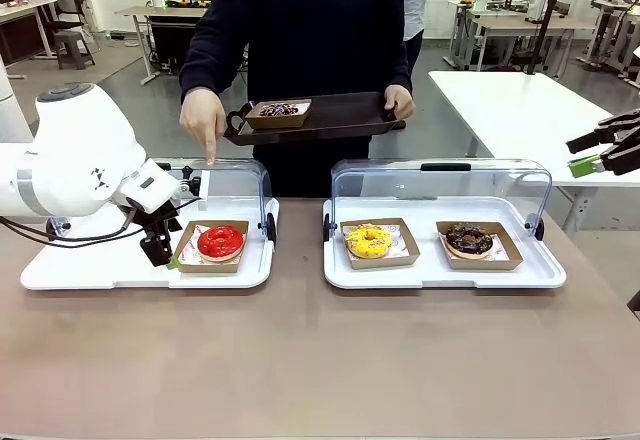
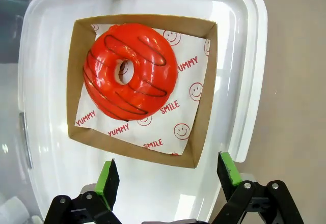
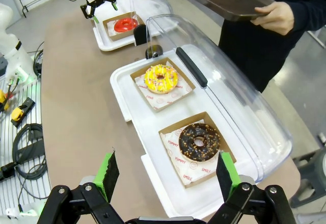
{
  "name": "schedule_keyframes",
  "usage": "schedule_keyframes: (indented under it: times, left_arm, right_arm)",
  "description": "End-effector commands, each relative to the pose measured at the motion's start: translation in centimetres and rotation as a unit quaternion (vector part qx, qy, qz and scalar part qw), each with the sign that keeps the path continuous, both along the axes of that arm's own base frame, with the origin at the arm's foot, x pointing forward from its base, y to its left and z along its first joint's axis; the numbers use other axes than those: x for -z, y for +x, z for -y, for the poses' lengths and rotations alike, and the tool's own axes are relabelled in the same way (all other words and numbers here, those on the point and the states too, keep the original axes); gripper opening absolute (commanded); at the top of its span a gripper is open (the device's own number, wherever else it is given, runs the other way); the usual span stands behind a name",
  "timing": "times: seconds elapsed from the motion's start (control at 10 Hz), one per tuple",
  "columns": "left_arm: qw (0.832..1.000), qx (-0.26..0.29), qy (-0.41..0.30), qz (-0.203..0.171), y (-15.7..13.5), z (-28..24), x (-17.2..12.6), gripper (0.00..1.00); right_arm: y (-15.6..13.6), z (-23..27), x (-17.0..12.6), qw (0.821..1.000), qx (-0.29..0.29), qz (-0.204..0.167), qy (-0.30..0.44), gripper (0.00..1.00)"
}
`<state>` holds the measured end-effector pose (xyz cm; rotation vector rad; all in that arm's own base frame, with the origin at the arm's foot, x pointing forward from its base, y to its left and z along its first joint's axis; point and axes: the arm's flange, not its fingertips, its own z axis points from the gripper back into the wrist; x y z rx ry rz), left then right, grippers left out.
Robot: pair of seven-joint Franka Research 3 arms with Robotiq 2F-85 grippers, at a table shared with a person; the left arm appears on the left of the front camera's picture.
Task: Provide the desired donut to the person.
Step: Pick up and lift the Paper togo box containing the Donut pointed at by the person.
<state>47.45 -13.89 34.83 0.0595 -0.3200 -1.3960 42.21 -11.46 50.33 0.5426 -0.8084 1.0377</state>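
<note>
A red-glazed donut lies in a brown paper box on the left white tray. My left gripper is open just short of the box's near edge, green pads apart, nothing between them. The person stands across the table. One forefinger points down at the left case, and the other hand holds a dark tray carrying a boxed dark sprinkled donut. My right gripper hovers open to the right of the right tray.
The right tray holds a yellow sprinkled donut and a chocolate donut, each in a box. Both clear lids stand raised at the far side. Bare brown tabletop lies in front.
</note>
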Motion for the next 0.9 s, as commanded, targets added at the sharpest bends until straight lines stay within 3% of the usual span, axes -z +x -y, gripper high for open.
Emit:
schedule_keyframes:
  times: [0.0, 0.3, 0.5, 0.6, 0.7, 0.8]
  left_arm:
    - [1.000, 0.004, 0.011, -0.009, 0.6, 0.5, 0.6, 1.00]
    - [1.000, 0.026, -0.002, 0.012, 1.0, 0.6, 1.1, 1.00]
    - [0.999, 0.034, -0.004, 0.005, 1.1, 0.7, 1.6, 1.00]
    - [0.999, 0.038, 0.001, 0.004, 1.1, 0.7, 1.5, 0.43]
    - [0.999, 0.043, 0.002, 0.003, 1.1, 0.6, 1.5, 0.42]
    - [0.999, 0.045, 0.002, -0.004, 1.1, 0.7, 1.6, 0.00]
  right_arm:
    - [0.0, 0.0, 0.1, 1.000, -0.004, -0.002, 0.000, 1.00]
    - [0.0, 0.0, 0.1, 1.000, -0.004, -0.002, 0.000, 1.00]
    - [0.0, 0.0, 0.1, 1.000, -0.004, -0.002, 0.000, 1.00]
    - [0.0, 0.0, 0.1, 1.000, -0.004, -0.002, 0.000, 1.00]
    - [0.0, 0.0, 0.1, 1.000, -0.004, -0.002, 0.000, 1.00]
    - [0.0, 0.0, 0.1, 1.000, -0.004, -0.002, 0.000, 1.00]
